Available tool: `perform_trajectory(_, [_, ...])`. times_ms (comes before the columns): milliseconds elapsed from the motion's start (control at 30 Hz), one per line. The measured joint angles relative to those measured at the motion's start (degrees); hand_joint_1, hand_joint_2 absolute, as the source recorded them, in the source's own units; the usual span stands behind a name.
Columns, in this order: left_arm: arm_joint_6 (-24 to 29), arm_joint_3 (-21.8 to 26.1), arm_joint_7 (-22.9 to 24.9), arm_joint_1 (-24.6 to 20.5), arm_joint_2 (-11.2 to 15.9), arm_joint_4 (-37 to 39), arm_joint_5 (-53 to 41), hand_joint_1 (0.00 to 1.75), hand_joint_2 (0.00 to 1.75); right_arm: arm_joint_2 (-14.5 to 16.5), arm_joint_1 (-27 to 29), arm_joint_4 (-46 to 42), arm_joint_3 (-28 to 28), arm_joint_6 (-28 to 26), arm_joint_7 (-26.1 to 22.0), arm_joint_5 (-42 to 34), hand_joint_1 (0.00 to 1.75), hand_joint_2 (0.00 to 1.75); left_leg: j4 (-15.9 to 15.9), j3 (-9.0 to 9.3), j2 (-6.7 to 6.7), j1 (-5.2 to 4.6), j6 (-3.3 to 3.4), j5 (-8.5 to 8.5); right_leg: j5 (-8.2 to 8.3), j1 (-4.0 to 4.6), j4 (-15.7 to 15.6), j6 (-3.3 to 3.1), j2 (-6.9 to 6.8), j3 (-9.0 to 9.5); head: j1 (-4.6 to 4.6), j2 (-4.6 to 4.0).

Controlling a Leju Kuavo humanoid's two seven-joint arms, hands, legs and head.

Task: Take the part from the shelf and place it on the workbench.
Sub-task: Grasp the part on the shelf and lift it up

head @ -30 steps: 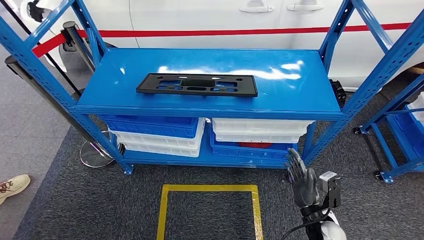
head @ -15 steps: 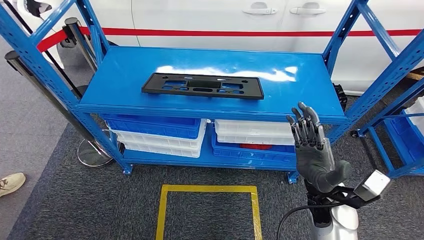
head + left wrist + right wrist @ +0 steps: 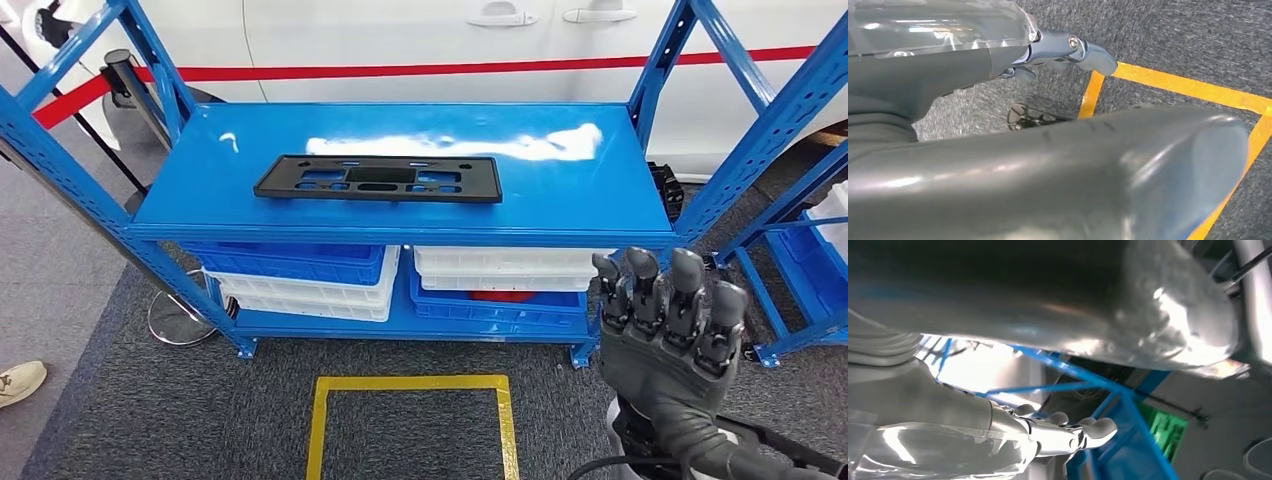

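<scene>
Head view: my right hand [image 3: 668, 325] is empty, fingers [image 3: 686, 275] apart, black part [image 3: 378, 178] beyond them on shelf [image 3: 560, 195], ungrasped.

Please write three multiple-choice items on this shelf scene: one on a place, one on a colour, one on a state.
1. Where does the black part lie?
A. top shelf board
B. floor
C. white bin

2. What colour is the tape square on the floor?
A. red
B. yellow
C. green

3. What is the right hand doing?
A. gripping the part
B. resting on a bin
C. raised, holding nothing

Key: 1 A, it lies flat on the blue shelf; 2 B, its outline is yellow; 3 C, it hangs in front of the shelf, apart from the part.
</scene>
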Motion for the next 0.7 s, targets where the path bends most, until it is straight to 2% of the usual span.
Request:
perform_trajectory(33, [0.3, 0.4, 0.1, 0.0, 0.0, 0.1, 0.1, 0.0, 0.0, -0.4, 0.7, -0.7, 0.7, 0.6, -0.3, -0.7, 0.0, 0.0, -4.1, 1.62, 0.0, 0.0, 0.2, 2.61, -0.33, 0.02, 0.0, 0.11, 0.08, 0.47, 0.0, 0.01])
perform_trajectory(67, [0.5, 0.7, 0.2, 0.0, 0.0, 0.1, 0.2, 0.0, 0.0, -0.7, 1.2, -1.1, 1.1, 1.3, -0.5, -1.3, 0.0, 0.0, -7.9, 3.31, -0.03, -0.05, 0.45, 4.43, -0.65, 0.07, 0.0, 0.3, 0.14, 0.84, 0.02, 0.01])
perform_trajectory(100, [0.8, 1.0, 0.2, 0.0, -0.1, 0.2, 0.3, 0.0, 0.0, -1.0, 1.5, -1.4, 1.3, 1.9, -0.5, -1.8, 0.0, 0.0, -11.0, 4.68, -0.08, -0.17, 0.74, 5.47, -0.92, 0.14, 0.1, 0.56, 0.23, 1.03, 0.01, 0.01])
perform_trajectory(133, [0.9, 1.3, 0.3, 0.0, -0.2, 0.2, 0.4, 0.0, 0.0, -1.4, 1.9, -1.5, 1.5, 2.4, -0.5, -2.2, 0.0, 0.0, -12.8, 5.45, -0.12, -0.31, 1.02, 5.79, -1.08, 0.18, 0.1, 0.86, 0.27, 1.11, 0.01, 0.01])
perform_trajectory(200, [1.1, 1.7, 0.4, 0.0, -0.3, 0.3, 0.5, 0.0, 0.0, -2.3, 2.7, -1.6, 1.8, 2.4, -0.4, -2.8, 0.0, 0.0, -13.5, 5.73, -0.18, -0.55, 1.59, 5.3, -1.24, 0.22, 0.0, 1.52, 0.3, 1.08, 0.01, 0.01])
perform_trajectory(267, [1.2, 1.9, 0.3, 0.1, -0.5, 0.3, 0.4, 0.0, 0.0, -3.5, 3.2, -1.7, 2.1, 1.8, 0.0, -3.2, 0.0, 0.0, -13.9, 6.11, -0.19, -0.35, 2.21, 5.31, -1.78, 0.12, 0.5, 2.17, 0.22, 1.07, 0.08, 0.01])
perform_trajectory(333, [1.2, 2.0, 0.3, 0.0, -0.7, 0.3, 0.1, 0.0, 0.0, -4.8, 3.5, -1.6, 2.4, 0.8, 0.0, -2.9, 0.0, 0.0, -14.5, 6.76, -0.16, -0.17, 2.92, 5.24, -3.76, 0.02, 4.6, 2.74, 0.11, -0.87, 0.16, 0.01])
perform_trajectory(400, [1.2, 2.2, 0.2, 0.0, -0.8, 0.4, -0.3, 0.0, 0.0, -6.0, 4.0, -1.0, 3.1, -0.6, -0.4, -1.5, 0.0, 0.0, -14.5, 7.17, -0.15, -0.25, 3.41, 4.89, -6.25, -0.01, 11.9, 3.09, 0.06, -5.16, 0.22, 0.01])
perform_trajectory(433, [1.2, 2.2, 0.2, 0.0, -0.8, 0.4, -0.6, 0.0, 0.0, -6.8, 4.3, -0.3, 3.6, -1.6, -0.5, -0.6, 0.0, 0.0, -14.5, 7.41, -0.16, -0.29, 3.48, 4.66, -6.59, -0.02, 14.6, 3.18, 0.05, -7.11, 0.22, 0.01])
perform_trajectory(467, [1.1, 2.3, 0.1, 0.0, -0.8, 0.5, -0.9, 0.0, 0.0, -7.6, 4.4, 0.6, 4.3, -2.7, -0.5, 0.4, 0.0, 0.0, -14.5, 7.74, -0.19, -0.32, 3.47, 4.38, -5.8, -0.02, 15.5, 3.2, 0.05, -8.16, 0.22, 0.01])
perform_trajectory(500, [1.0, 2.4, 0.1, 0.0, -0.9, 0.5, -1.2, 0.0, 0.0, -8.4, 4.4, 1.6, 5.2, -4.0, -0.5, 1.2, 0.0, 0.0, -14.5, 8.17, -0.23, -0.32, 3.39, 4.06, -3.97, -0.01, 14.2, 3.12, 0.04, -8.15, 0.22, 0.01])
perform_trajectory(567, [0.8, 2.5, 0.0, -0.1, -1.0, 0.7, -1.6, 0.0, 0.0, -9.8, 4.0, 4.0, 7.1, -6.2, -0.5, 2.4, 0.0, 0.0, -14.5, 9.15, -0.31, -0.34, 3.08, 3.32, 0.82, 0.08, 7.3, 2.66, 0.04, -5.62, 0.23, 0.01])
perform_trajectory(600, [0.7, 2.5, 0.0, -0.1, -1.1, 0.7, -1.8, 0.0, 0.0, -10.4, 3.5, 5.3, 8.1, -7.1, -0.5, 2.7, 0.0, 0.0, -14.5, 9.44, -0.34, -0.42, 2.82, 2.94, 2.19, 0.24, 4.0, 2.35, 0.02, -4.23, 0.23, 0.01])
perform_trajectory(633, [0.6, 2.5, 0.0, -0.2, -1.2, 0.8, -2.0, 0.0, 0.0, -10.8, 2.8, 6.7, 9.2, -8.0, -0.5, 2.8, 0.0, 0.0, -14.5, 9.56, -0.33, -0.48, 2.53, 2.67, 2.72, 0.42, 1.8, 2.03, -0.01, -3.31, 0.22, 0.01])
perform_trajectory(700, [0.5, 2.5, 0.0, -0.5, -1.3, 0.9, -2.3, 0.0, 0.0, -11.4, 1.1, 9.3, 11.5, -9.8, -0.4, 2.6, 0.0, 0.0, -14.7, 9.61, -0.23, -0.58, 1.93, 2.35, 2.15, 0.71, 0.6, 1.5, 0.01, -2.83, 0.16, 0.0])
